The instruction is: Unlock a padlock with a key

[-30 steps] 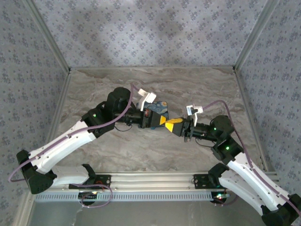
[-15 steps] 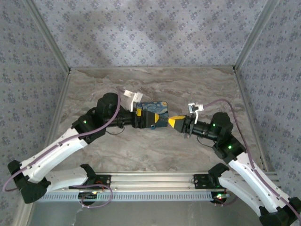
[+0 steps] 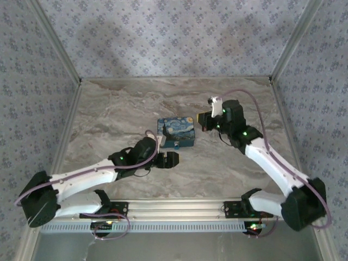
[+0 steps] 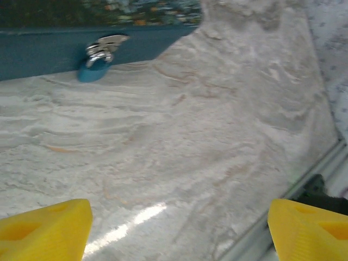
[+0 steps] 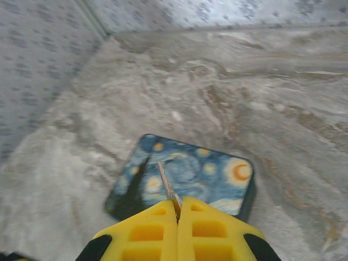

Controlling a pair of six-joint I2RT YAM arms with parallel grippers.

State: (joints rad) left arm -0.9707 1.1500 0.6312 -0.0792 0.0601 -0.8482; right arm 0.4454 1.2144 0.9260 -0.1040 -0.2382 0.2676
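**Key pinched in right claw, padlock free on box front**

- Padlock (image 4: pixel 93 64): sat upper left of the left wrist view, hanging from a silver hasp (image 4: pixel 110 41) on the teal side wall of the starry-night printed box (image 3: pixel 176 130), body resting on or just above the tabletop (image 3: pixel 228 174); can't tell which.
- Handling guess: tiny, rigid metal, light and probably slick. It dangled on the hasp, so it should swing or twist when the key pushes in. Best hold looked like across the flat sides of the body, leaving the keyhole end free; the keyhole itself was too small to make out.
- Right claw (image 5: pixel 178 205): closed tight on the key (image 5: pixel 165 182), a thin blade sticking out between the yellow tips, hovering above the box lid at bottom centre of the right wrist view.
- Left claw (image 4: pixel 179 217): wide open, nothing in it, low over the tabletop in front of the box, well apart from the padlock.
- Around: bare marble tabletop, patterned walls, a metal rail at lower right of the left wrist view.
- In the way: only the box wall and hasp right behind the padlock, leaving little finger room. The box looked light and could slide if pushed.
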